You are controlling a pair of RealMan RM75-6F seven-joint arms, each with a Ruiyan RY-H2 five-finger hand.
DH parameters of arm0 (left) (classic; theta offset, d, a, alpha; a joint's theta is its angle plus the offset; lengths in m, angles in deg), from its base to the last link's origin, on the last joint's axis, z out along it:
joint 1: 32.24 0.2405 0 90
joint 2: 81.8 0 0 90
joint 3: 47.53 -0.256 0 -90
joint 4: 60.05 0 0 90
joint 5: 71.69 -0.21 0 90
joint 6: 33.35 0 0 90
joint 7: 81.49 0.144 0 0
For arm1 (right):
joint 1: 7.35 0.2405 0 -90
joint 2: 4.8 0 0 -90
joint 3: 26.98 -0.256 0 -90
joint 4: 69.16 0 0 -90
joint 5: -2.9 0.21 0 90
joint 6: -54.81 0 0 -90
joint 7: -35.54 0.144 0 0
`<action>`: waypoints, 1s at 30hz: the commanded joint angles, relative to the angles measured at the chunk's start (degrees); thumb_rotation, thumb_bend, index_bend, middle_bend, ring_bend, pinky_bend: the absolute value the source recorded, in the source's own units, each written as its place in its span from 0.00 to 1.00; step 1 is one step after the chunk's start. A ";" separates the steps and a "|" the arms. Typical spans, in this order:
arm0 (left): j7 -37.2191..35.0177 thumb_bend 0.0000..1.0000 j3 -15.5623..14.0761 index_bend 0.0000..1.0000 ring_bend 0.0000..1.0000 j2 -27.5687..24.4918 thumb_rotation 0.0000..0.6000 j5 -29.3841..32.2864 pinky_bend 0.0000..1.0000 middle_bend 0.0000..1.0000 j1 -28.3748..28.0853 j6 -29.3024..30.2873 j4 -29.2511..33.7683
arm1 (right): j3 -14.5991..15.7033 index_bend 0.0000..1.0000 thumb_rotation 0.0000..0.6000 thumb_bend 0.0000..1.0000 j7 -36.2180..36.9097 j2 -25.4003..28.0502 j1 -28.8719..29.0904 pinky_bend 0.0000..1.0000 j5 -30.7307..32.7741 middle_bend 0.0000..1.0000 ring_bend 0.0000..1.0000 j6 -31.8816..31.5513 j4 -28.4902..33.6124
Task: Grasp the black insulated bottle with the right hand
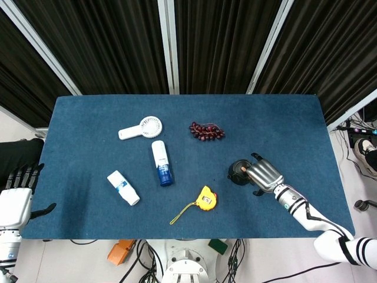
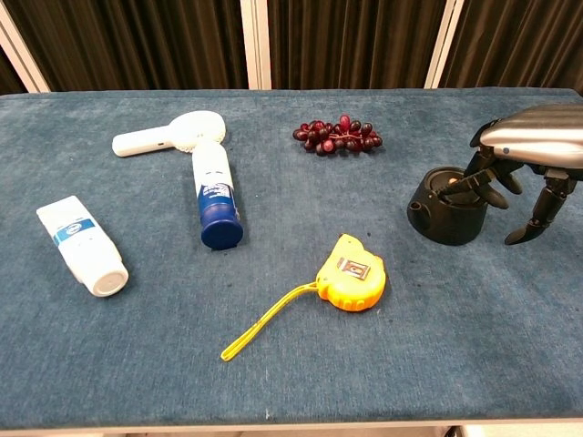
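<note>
The black insulated bottle stands upright on the right part of the blue table, with an orange spot on its lid. My right hand hangs over its right side. The fingers curl down onto the lid and rim. The thumb hangs to the right, apart from the bottle wall, so nothing is gripped. My left hand is off the table's left front corner with its fingers straight and apart, holding nothing.
A yellow tape measure lies left of and nearer than the bottle. Dark red grapes lie behind it. A white hand fan, a blue-capped white bottle and a white tube lie on the left half.
</note>
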State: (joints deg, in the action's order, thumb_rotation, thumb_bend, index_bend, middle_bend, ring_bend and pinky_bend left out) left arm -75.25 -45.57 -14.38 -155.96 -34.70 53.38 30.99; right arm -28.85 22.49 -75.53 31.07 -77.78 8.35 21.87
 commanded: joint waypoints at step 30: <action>0.84 0.06 -0.04 0.00 0.00 -0.46 1.00 -0.69 0.00 0.02 0.22 0.64 1.24 | -2.74 1.00 0.92 0.00 13.62 0.94 -0.16 0.21 0.30 0.94 0.98 -3.23 -0.14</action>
State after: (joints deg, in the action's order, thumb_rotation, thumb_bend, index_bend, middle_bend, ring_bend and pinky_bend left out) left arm -74.43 -45.61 -14.81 -156.62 -34.49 54.00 32.20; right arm -31.19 34.10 -74.58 31.46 -76.16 6.76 22.02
